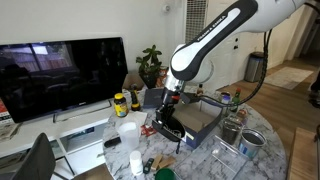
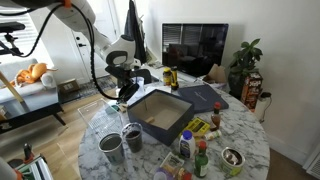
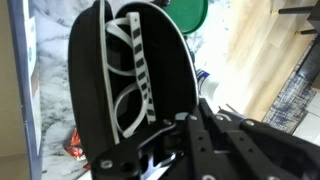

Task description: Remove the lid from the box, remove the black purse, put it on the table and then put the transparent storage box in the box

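A living room with a dark television on a low stand at the far left and a potted plant behind; in front of them stands a round marble table crowded with small items. At the left of the table, in an exterior view, are a white cup and, farther back, a yellow bottle.

Next comes the gripper on the white arm that reaches in from the upper right. It hangs at the left edge of the box and appears clamped on the black purse, which dangles below it, off the table. In the wrist view the purse fills most of the picture just ahead of the claw, a black oval with white-and-black glasses inside, with marble to its left and a green round lid beyond it.

The box is open, its pale inside showing in both exterior views. The lid lies flat on the table just beyond the box's far left side. Two metal tins stand at the right. The transparent storage box is on the table in front of the open box, near the tins.
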### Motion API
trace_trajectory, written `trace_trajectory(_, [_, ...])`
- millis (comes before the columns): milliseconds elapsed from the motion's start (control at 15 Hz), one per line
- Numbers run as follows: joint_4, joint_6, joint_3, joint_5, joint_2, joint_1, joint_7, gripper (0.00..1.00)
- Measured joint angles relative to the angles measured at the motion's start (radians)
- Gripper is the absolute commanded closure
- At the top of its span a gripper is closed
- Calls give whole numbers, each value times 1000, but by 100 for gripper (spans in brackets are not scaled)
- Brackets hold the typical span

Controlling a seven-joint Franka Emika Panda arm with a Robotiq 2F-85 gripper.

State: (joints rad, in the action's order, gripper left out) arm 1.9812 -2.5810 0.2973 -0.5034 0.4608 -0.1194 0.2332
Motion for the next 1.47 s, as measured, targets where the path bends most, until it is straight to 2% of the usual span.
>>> trace_trajectory(400, [-64,-44,62,-51,144,79,96,99])
trace_trajectory(467, [-72,-55,70,-51,164,87,102,70])
trace_trajectory(533, [-80,-67,77,-51,183,94,106,69])
trace_trajectory(800, [-98,-87,117,-51,210,125,108,40])
trace_trajectory(933, [-93,-87,138,-51,187,141,106,25])
trace_trajectory(1133, [-37,-78,133,-50,96,160,83,3])
trace_trajectory(1267, [42,-30,89,-40,0,166,38,0])
trace_trajectory(1467, [180,84,-14,0,-147,168,-30,0])
